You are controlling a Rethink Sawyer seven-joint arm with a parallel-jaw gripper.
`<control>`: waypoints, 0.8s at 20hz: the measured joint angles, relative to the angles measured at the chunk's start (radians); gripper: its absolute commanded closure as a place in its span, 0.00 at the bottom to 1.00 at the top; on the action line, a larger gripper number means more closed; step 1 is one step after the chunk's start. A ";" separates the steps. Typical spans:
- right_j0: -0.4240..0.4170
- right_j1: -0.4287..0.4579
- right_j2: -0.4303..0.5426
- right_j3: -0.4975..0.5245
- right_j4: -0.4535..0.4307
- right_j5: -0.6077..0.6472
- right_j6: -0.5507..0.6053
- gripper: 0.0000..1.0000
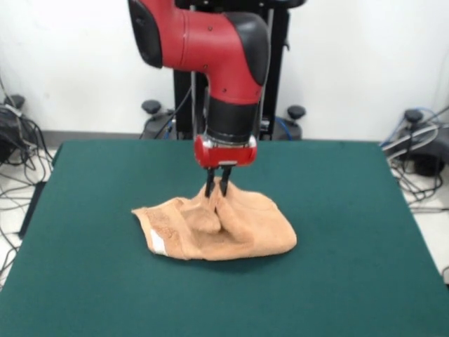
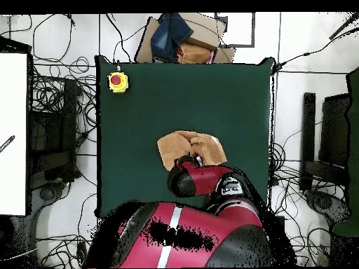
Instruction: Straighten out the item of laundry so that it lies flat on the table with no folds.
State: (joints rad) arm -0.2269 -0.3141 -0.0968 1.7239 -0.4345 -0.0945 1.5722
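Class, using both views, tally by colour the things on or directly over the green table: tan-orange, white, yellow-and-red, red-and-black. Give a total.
Tan-orange: 1, the towel
White: 1, its label
Yellow-and-red: 1, the button box
Red-and-black: 1, the arm with its tool
Total: 4

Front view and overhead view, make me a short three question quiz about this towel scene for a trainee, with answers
1. True or false: the towel lies flat on the table.
2. Where does the gripper meet the towel? A) at a raised peak B) at the white label C) not at all
3. In the overhead view, what sits at a table corner?

Key: 1. False, it is bunched with folds. 2. A, fingers close together on the cloth. 3. A yellow box with a red button.
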 measured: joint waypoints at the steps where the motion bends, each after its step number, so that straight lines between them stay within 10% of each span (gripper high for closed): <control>1: 0.002 -0.015 0.001 0.014 0.001 0.021 0.000 1.00; 16: 0.007 -0.175 0.006 0.165 0.021 0.202 0.000 1.00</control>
State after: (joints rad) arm -0.2203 -0.4895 -0.0909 1.8894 -0.4131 0.1079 1.5722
